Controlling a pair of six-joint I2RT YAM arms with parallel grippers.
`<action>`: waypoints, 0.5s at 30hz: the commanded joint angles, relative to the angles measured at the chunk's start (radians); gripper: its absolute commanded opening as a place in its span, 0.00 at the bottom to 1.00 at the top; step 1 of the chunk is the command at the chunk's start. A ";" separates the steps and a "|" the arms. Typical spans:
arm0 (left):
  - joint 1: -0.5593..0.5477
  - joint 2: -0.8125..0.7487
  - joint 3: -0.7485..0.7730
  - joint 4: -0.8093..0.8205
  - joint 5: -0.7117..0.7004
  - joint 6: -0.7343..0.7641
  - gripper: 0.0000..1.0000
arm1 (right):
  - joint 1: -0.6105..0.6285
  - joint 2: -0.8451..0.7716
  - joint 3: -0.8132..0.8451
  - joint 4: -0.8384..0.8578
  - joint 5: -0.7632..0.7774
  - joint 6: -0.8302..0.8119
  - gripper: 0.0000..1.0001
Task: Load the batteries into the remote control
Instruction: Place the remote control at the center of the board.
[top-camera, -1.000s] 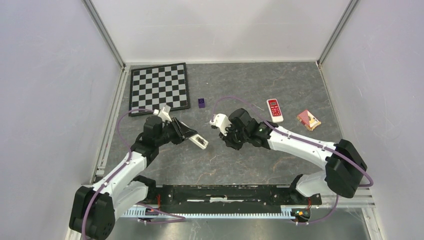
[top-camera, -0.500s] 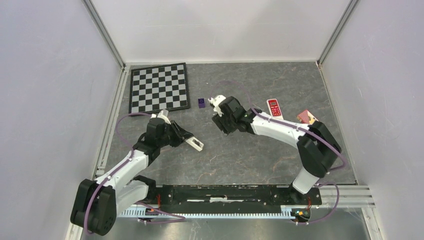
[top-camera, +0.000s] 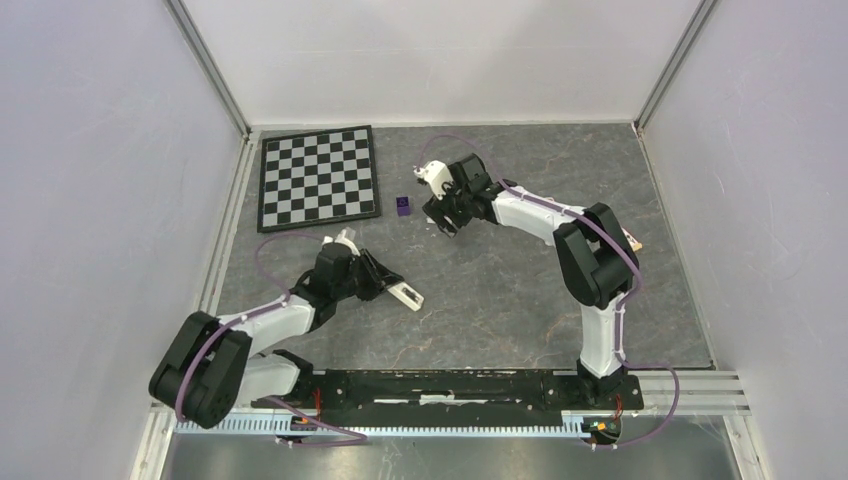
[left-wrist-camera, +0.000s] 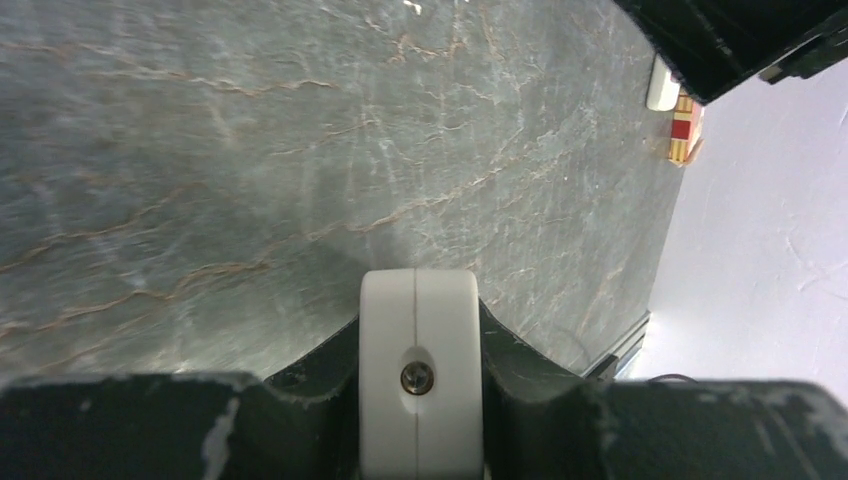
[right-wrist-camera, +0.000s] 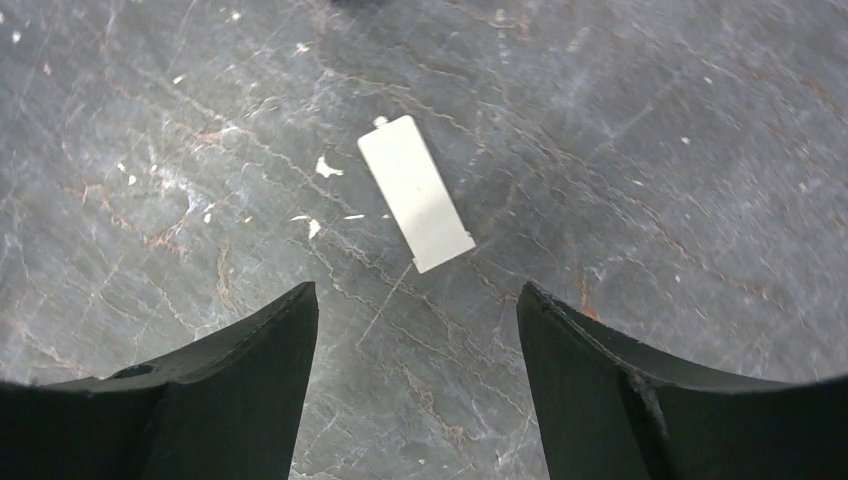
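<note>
White cover plate (right-wrist-camera: 415, 192) under wide-open right fingers (right-wrist-camera: 600, 370): pinch its narrow sides; left fingers (left-wrist-camera: 325, 362) clamp remote control (left-wrist-camera: 420, 340).

A black-and-white chequered board (top-camera: 320, 178) lies flat in the upper left of the grey, marbled worktop (top-camera: 500, 300) in the top view. A small purple cube (top-camera: 402, 205) sits near the board's lower right corner, not touching it. In the right wrist view, a thin white rectangular plate (right-wrist-camera: 415, 192) with a small tab lies flat and tilted, near the frame's centre. A red-and-yellow packet (left-wrist-camera: 683, 135) shows at the upper right of the left wrist view.
</note>
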 joint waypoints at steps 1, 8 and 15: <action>-0.067 0.073 -0.009 0.195 -0.117 -0.116 0.02 | 0.007 0.031 0.044 0.020 -0.140 -0.181 0.79; -0.109 0.149 -0.062 0.305 -0.224 -0.238 0.08 | -0.011 0.119 0.077 0.019 -0.164 -0.236 0.79; -0.116 0.137 -0.118 0.289 -0.212 -0.266 0.19 | -0.030 0.181 0.102 0.019 -0.157 -0.256 0.78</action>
